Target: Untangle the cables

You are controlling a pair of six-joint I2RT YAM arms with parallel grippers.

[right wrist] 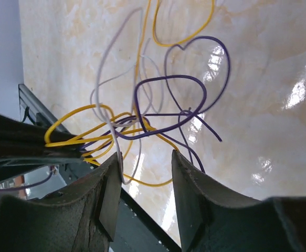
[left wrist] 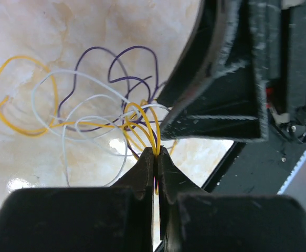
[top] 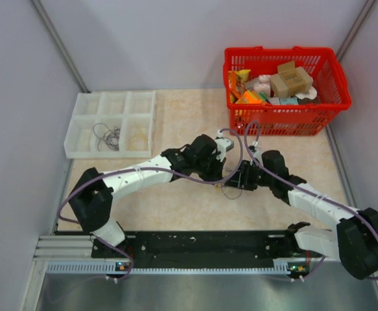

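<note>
The task is standing partly done: 2 sets of loose strands (top: pixel 109 137) are lying in the compartment tray (top: pixel 76 129), while the knotted cables (right wrist: pixel 142 123) are hanging above the counter (top: pixel 176 207), the left hand (left wrist: pixel 157 152) is pinching their yellow loops (left wrist: pixel 151 131) and the right hand (right wrist: pixel 145 173) is hovering spread alongside.
</note>
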